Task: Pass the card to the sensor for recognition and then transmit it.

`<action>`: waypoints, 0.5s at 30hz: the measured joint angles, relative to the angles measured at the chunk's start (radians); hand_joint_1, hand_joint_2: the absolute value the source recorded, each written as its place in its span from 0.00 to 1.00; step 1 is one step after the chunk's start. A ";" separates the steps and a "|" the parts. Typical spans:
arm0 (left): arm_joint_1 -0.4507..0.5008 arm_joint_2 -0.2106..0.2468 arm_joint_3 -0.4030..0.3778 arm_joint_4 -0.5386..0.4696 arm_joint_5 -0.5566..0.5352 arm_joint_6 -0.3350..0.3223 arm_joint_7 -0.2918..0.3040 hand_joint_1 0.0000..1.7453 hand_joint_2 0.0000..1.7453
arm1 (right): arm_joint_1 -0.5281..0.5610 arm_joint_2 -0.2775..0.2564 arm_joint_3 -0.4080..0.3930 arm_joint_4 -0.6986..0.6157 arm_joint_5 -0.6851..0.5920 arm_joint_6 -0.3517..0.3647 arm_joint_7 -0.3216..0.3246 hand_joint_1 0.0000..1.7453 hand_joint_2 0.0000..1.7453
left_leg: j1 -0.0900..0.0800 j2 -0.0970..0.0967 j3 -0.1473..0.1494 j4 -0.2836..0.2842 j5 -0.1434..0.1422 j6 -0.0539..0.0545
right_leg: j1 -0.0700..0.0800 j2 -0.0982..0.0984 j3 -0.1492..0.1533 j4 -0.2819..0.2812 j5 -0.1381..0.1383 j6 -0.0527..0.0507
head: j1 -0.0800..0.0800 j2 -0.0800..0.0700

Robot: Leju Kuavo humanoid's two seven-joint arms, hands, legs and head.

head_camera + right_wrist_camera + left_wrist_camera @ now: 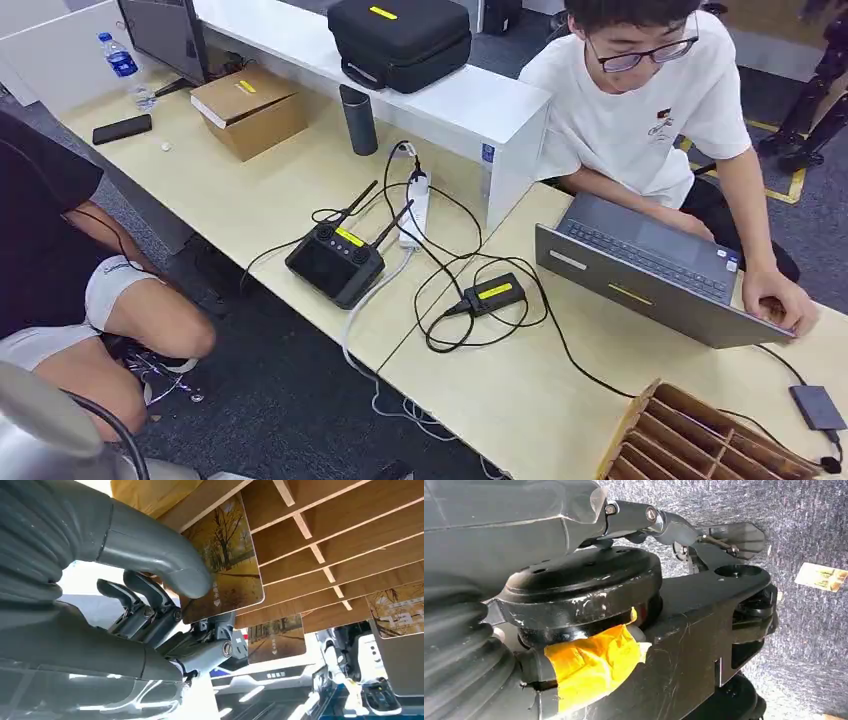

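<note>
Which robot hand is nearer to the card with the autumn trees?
The right robot hand: it pinches the card at the wooden rack. The left robot hand hangs down over the grey carpet, away from that card.

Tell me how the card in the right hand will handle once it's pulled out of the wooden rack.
The card looks thin, flat and unbent between thumb and fingers of the right hand, so probably stiff and light. Its glossy printed face may be slippery. Still partly in the wooden rack, it could snag on a divider.

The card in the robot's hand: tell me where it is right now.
In the right wrist view, the card is pinched by the right hand, against the wooden slotted rack.
</note>
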 joint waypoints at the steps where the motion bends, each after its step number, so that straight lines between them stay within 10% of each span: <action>1: -0.001 0.000 0.000 0.000 0.000 0.000 0.004 0.00 1.00 | 0.000 0.000 0.000 0.000 -0.003 0.000 -0.004 1.00 1.00 | 0.000 0.000 0.000 0.000 0.000 0.000 | 0.000 0.000 0.000 0.000 0.000 0.000 | 0.000 0.000; 9: -0.002 0.001 -0.001 0.000 0.000 0.000 0.013 0.00 1.00 | -0.004 -0.003 0.010 -0.003 -0.040 0.000 0.000 1.00 1.00 | 0.000 0.000 0.000 0.000 0.000 0.000 | 0.000 0.000 0.000 0.000 0.000 0.000 | 0.000 0.000; 15: -0.003 0.001 -0.002 0.000 0.000 0.000 0.015 0.00 1.00 | -0.015 -0.067 0.119 -0.025 -0.124 0.000 0.118 1.00 1.00 | 0.000 0.000 0.000 0.000 0.000 0.000 | 0.000 0.000 0.000 0.000 0.000 0.000 | 0.000 0.000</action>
